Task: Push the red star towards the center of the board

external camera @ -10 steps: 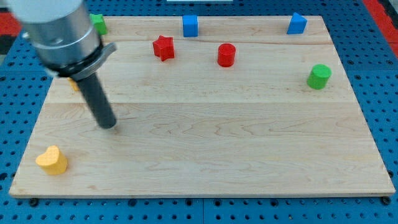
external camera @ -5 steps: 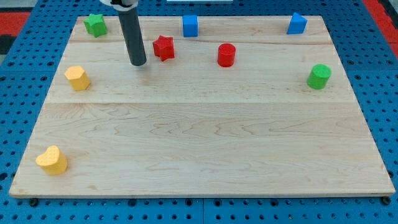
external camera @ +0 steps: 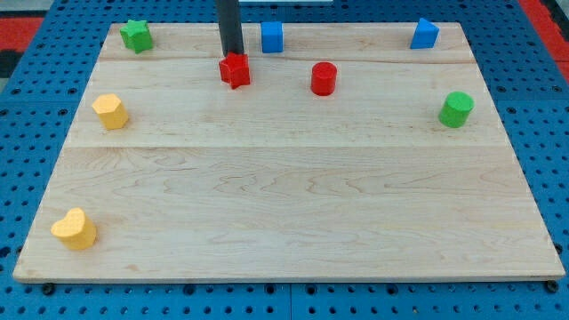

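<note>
The red star [external camera: 235,71] lies near the view's top, left of the middle of the wooden board [external camera: 284,204]. My dark rod comes down from the view's top edge and my tip [external camera: 232,54] stands right at the star's top side, touching it or nearly so. The star's upper point shows in front of the rod.
A red cylinder [external camera: 324,78] sits right of the star. A blue cube [external camera: 272,36] and a blue block [external camera: 424,34] lie along the top edge. A green star [external camera: 136,35] is at top left, a green cylinder [external camera: 456,108] at right. A yellow block [external camera: 111,111] and a yellow heart [external camera: 74,229] lie at left.
My tip has swung from the board's left side up and right, passing left of the red star, and now stands at the star's top side. The star has barely moved.
</note>
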You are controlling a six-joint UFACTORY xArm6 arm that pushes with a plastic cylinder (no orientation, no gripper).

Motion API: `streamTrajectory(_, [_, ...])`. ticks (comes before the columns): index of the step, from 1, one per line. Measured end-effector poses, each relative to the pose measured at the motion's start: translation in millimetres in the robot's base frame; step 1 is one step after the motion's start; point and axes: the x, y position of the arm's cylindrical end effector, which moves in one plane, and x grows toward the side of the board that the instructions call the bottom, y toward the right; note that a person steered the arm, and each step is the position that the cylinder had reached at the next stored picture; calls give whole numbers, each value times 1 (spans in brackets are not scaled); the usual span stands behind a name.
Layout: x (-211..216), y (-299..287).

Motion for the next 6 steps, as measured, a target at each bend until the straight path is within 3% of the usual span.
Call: streamTrajectory(6, [159,2])
